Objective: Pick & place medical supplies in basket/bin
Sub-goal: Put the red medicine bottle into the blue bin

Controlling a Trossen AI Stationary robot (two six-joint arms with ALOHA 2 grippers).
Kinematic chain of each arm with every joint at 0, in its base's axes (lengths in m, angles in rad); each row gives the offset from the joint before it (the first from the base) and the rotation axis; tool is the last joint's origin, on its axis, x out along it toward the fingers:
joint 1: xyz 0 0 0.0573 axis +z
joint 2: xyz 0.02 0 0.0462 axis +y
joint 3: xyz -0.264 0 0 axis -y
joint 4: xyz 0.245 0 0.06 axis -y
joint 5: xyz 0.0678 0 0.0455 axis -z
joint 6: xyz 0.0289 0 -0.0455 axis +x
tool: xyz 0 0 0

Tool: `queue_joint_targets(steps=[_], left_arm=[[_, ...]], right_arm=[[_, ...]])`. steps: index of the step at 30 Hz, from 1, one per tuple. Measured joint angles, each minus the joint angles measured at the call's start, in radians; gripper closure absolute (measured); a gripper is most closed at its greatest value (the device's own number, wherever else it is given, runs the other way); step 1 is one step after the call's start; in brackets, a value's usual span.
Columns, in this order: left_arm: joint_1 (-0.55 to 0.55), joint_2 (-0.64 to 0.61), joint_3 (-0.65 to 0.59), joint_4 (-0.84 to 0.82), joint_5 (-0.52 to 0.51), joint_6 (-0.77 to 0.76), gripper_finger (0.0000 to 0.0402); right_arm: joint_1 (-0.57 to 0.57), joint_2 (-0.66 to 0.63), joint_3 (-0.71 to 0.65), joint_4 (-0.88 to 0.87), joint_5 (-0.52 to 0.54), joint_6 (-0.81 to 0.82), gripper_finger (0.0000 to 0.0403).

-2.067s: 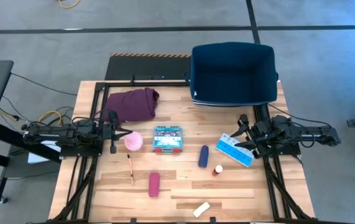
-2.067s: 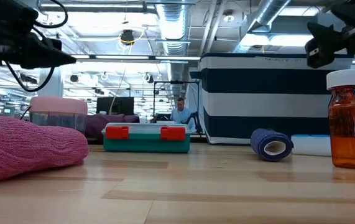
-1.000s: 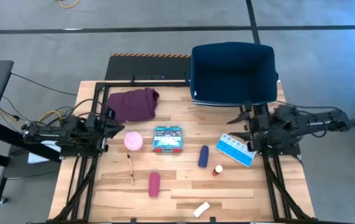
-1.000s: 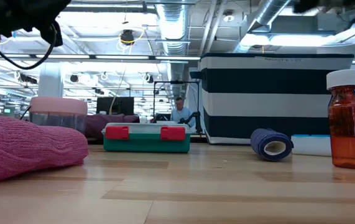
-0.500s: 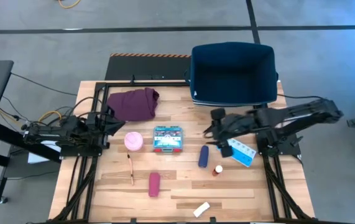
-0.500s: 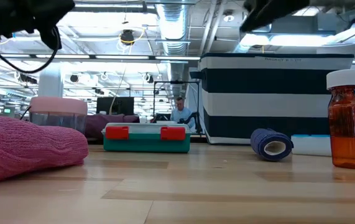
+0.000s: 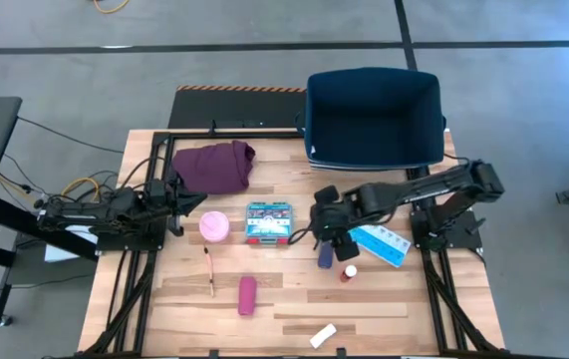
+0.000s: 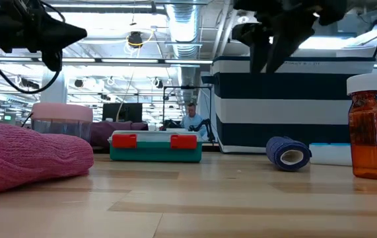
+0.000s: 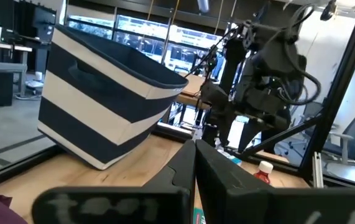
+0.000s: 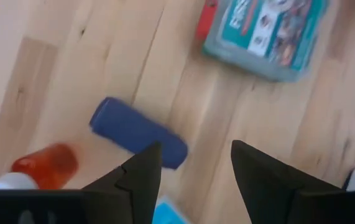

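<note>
My right gripper [image 7: 322,231] [image 10: 193,168] hangs open above the navy roll [image 7: 325,251] [image 10: 138,132], which lies on its side on the table; the fingers touch nothing. The teal box [image 7: 269,222] lies to its left. The white-capped red vial [image 7: 349,271] and the blue-white pill organizer [image 7: 382,242] are to its right. My left gripper [image 7: 188,204] waits shut near the pink-lidded tub [image 7: 214,225]. The thin stick [image 7: 208,269], the maroon roll [image 7: 247,295] and the white packet [image 7: 323,335] lie nearer the front edge. The navy bin [image 7: 374,120] stands at the far right.
A maroon cloth [image 7: 214,167] is bunched at the far left of the table, behind my left gripper. Dark frame rails run along both sides of the table. In the low view a person [image 8: 191,118] sits far off in the room behind.
My right arm has swung from the table's right edge toward the middle, past the pill organizer, and come down over the navy roll with its fingers still open. My left gripper has risen a little near the pink-lidded tub. No item has moved.
</note>
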Motion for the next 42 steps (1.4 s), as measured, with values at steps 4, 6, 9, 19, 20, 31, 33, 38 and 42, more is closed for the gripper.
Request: queue_joint_targets(steps=[4,6,9,19,20,31,33,38,42], left_arm=[[0.0,0.0,0.0,0.0,-0.001,0.0,0.0401],[0.0,0.0,0.0,-0.004,-0.001,-0.001,0.0401],[0.0,0.0,0.0,-0.007,-0.002,-0.003,0.0401],[0.0,0.0,0.0,-0.055,0.002,-0.037,0.0401],[0.0,0.0,0.0,-0.057,0.002,-0.037,0.0401],[0.0,0.0,0.0,-0.058,0.003,-0.041,0.0401],[0.0,0.0,0.0,-0.059,0.004,-0.053,0.0401],[0.0,0.0,0.0,-0.067,0.004,-0.081,0.0401],[0.0,0.0,0.0,-0.07,0.004,-0.086,0.0401]], right_arm=[[0.021,0.06,0.111,-0.179,-0.004,0.044,0.0227],[0.029,0.077,0.16,-0.255,-0.014,0.092,0.0231],[0.042,0.088,0.206,-0.301,-0.079,0.181,0.0235],[0.149,0.088,0.211,-0.381,-0.206,0.453,0.0228],[0.162,0.088,0.211,-0.376,-0.206,0.476,0.0225],[0.279,0.112,0.203,-0.365,-0.142,0.642,0.0183],[0.29,0.126,0.182,-0.325,-0.128,0.643,0.018],[0.302,0.158,0.131,-0.31,-0.179,0.686,0.0179],[0.306,0.181,0.112,-0.308,-0.173,0.686,0.0179]])
